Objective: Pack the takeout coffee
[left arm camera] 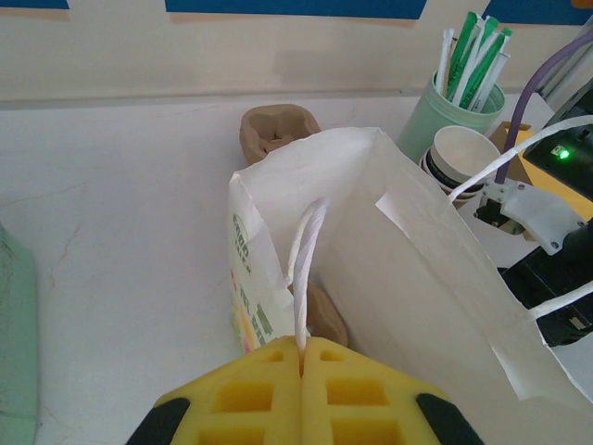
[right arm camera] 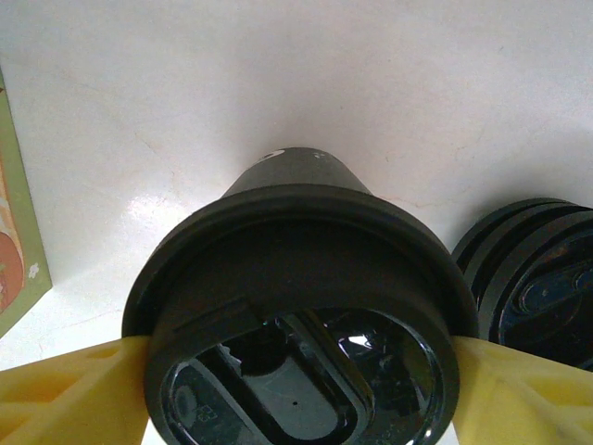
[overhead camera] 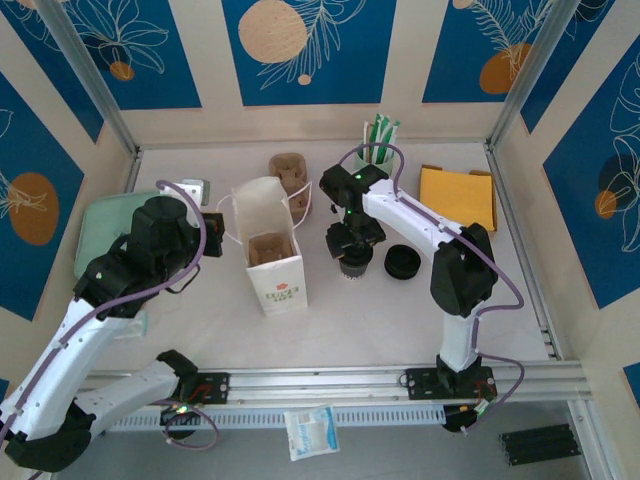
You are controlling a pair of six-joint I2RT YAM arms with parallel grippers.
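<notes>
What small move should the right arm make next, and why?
Probably close on the coffee cup. The right pincer is still open around its lid, the cup stands on the table, and the left pincer is shut on the handle of the open bag beside it.

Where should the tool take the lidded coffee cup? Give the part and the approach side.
Probably grip the coffee cup just under the rim of its black lid, coming from above: it stands upright and its body narrows downward, so the wider rim should stop slipping.
</notes>
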